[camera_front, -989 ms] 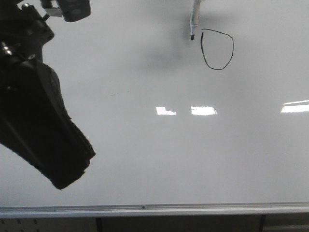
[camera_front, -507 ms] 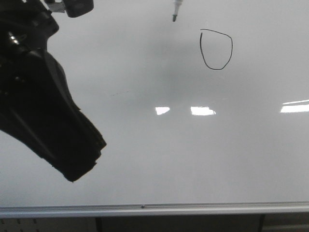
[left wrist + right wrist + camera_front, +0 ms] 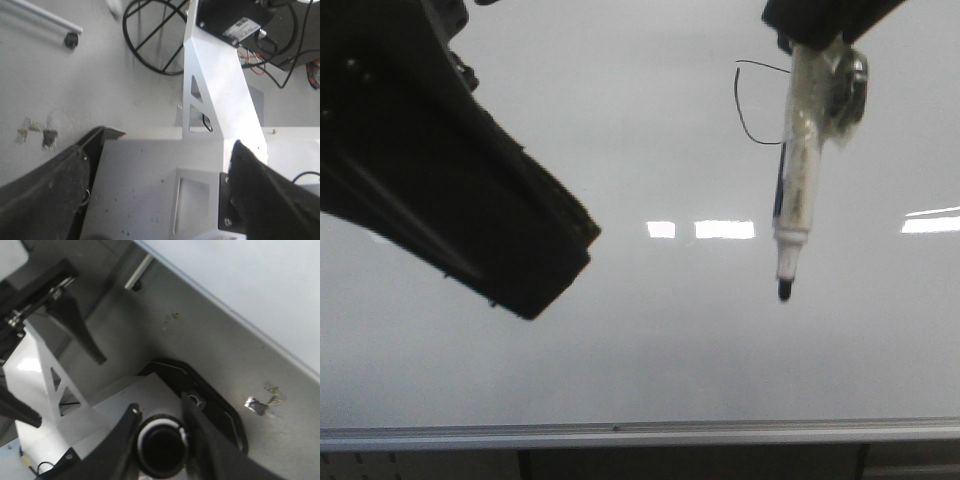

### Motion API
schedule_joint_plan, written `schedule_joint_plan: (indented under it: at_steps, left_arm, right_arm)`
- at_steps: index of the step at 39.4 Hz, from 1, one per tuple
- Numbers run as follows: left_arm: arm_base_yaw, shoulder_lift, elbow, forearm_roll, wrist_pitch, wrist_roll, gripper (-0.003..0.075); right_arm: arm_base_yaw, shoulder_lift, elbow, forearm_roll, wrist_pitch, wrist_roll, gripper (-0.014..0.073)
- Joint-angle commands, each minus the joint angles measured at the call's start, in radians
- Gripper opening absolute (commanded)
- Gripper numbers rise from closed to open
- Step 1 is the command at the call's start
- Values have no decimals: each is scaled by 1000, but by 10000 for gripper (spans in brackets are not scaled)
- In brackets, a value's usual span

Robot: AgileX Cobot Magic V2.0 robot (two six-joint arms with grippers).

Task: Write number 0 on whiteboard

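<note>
The number 0 (image 3: 741,102) is a thin black loop in the upper right part of the whiteboard (image 3: 650,340). Only its left half shows. A white marker (image 3: 796,190) hangs in front of its right half, dark tip (image 3: 785,291) pointing down, well clear of the loop. My right gripper (image 3: 820,22) is shut on the marker's upper end; in the right wrist view its fingers (image 3: 125,432) clamp the round barrel (image 3: 161,444). My left gripper (image 3: 175,139) stands open with nothing between its fingers, and the left arm (image 3: 450,190) shows as a big black mass at the left.
The board's silver frame edge (image 3: 620,433) runs along the front. Bright light reflections (image 3: 724,229) lie across the board's middle. The left wrist view shows a white metal stand (image 3: 215,95), black cables (image 3: 150,45) and grey floor.
The marker went from beside the 0 up and to the left, and now hangs large and near, covering the loop's right half. The left arm has shifted to the right and up.
</note>
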Motion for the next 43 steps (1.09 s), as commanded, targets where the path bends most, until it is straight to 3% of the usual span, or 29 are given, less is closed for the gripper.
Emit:
schedule_joint_plan:
  at_steps: [1,6,15,21,29,37,43]
  left_arm:
    - [-8,-31,-29,-137,47,77,576]
    - [-8,-31,-29,-184,76,113,576]
    - [-8,-31,-29,-227,86,121,574]
    - [-8,-31,-29,-274,99,123,517]
    - [-8,-31,-29,-275,99,123,313]
    - [-8,-31,-29,-275,99,125,-23]
    - [-8,-31,-29,-275,99,130,-20]
  right_arm:
    - [-2,-44,50,196,-36,-117,-61]
    - [-2,-42,89,395,-2,-239,-61]
    - [0,-41,89,453,45,-273,-61]
    - [0,-41,89,481,44,-291,-61]
    - [0,-41,89,492,41,-298,-61]
    - [0,-41,89,492,38,-298,-61]
    - [0,-41,89,492,24,-298,-37]
